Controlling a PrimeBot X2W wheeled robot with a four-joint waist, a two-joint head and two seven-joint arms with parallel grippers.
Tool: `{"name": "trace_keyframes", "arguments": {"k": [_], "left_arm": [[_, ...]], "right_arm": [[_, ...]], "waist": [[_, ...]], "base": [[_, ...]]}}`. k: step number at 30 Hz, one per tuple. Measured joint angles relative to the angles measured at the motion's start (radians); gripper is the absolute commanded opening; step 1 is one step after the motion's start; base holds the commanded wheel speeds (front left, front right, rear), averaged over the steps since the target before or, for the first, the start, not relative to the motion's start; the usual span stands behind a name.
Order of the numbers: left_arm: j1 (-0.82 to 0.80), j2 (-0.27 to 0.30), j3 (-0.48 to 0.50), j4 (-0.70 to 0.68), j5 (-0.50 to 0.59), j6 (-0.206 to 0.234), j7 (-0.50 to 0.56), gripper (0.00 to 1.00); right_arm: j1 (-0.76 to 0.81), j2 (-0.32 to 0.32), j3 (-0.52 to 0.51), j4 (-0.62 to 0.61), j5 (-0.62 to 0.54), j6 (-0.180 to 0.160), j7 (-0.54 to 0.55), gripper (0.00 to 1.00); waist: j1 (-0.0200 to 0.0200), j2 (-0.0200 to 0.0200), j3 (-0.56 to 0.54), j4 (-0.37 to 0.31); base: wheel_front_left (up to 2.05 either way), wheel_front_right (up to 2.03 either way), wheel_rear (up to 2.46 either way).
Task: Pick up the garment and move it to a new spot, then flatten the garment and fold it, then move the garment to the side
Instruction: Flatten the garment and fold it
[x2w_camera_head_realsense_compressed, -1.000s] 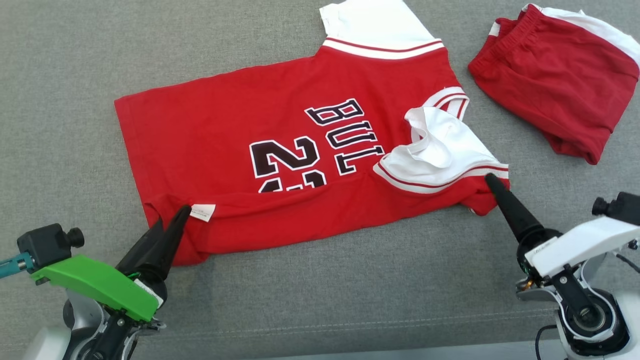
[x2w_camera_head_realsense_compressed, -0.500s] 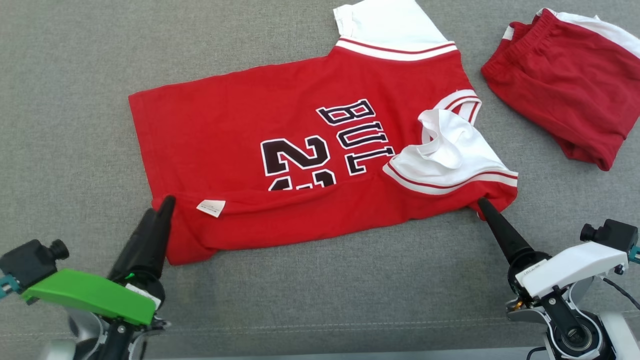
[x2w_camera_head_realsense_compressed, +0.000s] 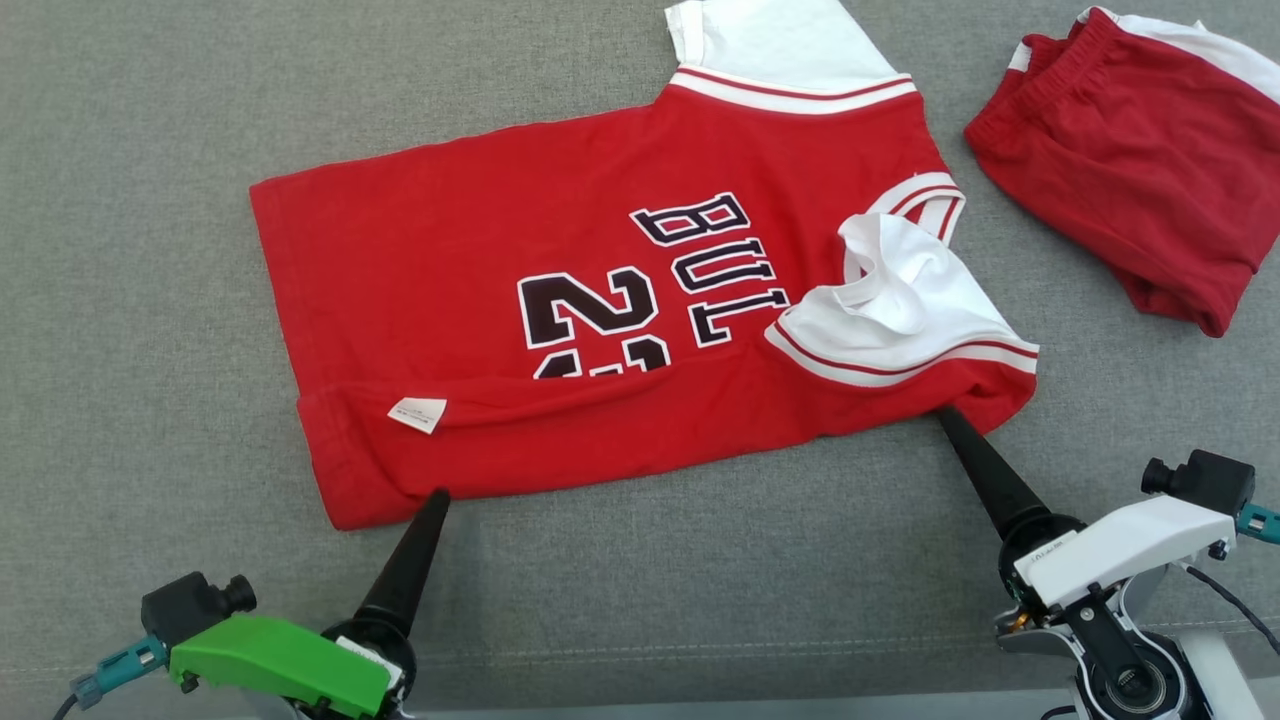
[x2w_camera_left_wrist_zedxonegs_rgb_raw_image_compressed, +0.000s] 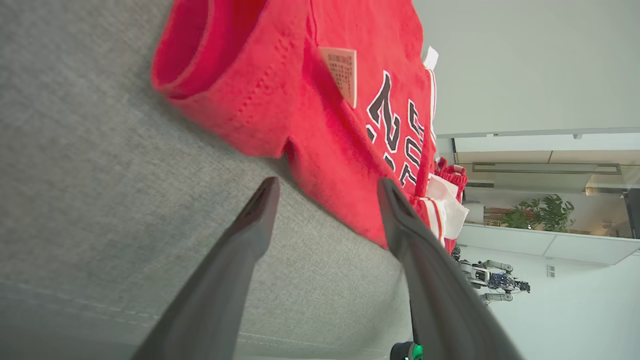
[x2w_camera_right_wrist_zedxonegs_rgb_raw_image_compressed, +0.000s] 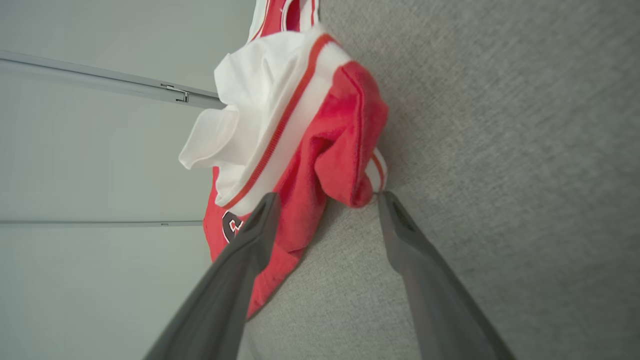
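Jersey (x2w_camera_head_realsense_compressed: 450, 270), red with white sleeves, lies across the middle of the grey fabric worktop (x2w_camera_head_realsense_compressed: 700, 580), its near long side doubled over with a white label (x2w_camera_head_realsense_compressed: 417, 413) showing. The left pincer (x2w_camera_head_realsense_compressed: 437, 497) stands wide, tips at that near side by the hem. The right pincer (x2w_camera_head_realsense_compressed: 943, 412) is wide too, tips at the bunched shoulder, neither gripping cloth; red shorts (x2w_camera_head_realsense_compressed: 1120, 150) lie toward the far right corner.

left end effector (x2w_camera_head_realsense_compressed: 438, 497) and right end effector (x2w_camera_head_realsense_compressed: 945, 415), both forward (jaws spread wide)
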Motion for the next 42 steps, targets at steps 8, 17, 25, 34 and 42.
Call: {"name": "trace_keyframes", "arguments": {"k": [8,17,25,34,42], "left_arm": [[-0.003,0.008,0.032,0.048,0.021,0.001,-0.030,1.00],[-0.007,0.036,0.050,0.086,0.043,0.001,-0.044,1.00],[-0.026,0.032,0.041,0.103,0.043,0.001,-0.048,1.00],[-0.044,0.032,0.032,0.130,0.055,-0.014,-0.048,0.92],[-0.047,0.034,0.032,0.141,0.072,-0.026,-0.048,0.49]], "right_arm": [[-0.001,-0.002,-0.005,0.001,-0.008,0.008,-0.010,1.00],[-0.002,-0.003,-0.004,0.012,-0.011,0.012,-0.017,1.00],[-0.003,-0.006,-0.004,0.017,-0.018,0.018,-0.017,1.00],[-0.005,-0.008,-0.003,0.029,-0.020,0.018,-0.017,1.00],[-0.007,-0.010,0.004,0.040,-0.026,0.026,-0.018,1.00]], "waist": [[0.0000,0.0000,0.010,-0.008],[0.0000,0.0000,0.009,-0.011],[0.0000,0.0000,0.008,-0.012],[0.0000,0.0000,0.005,-0.014],[0.0000,0.0000,0.003,-0.013]], "base": [[0.00,0.00,0.00],[0.00,0.00,0.00],[0.00,0.00,0.00],[0.00,0.00,0.00],[0.00,0.00,0.00]]}}
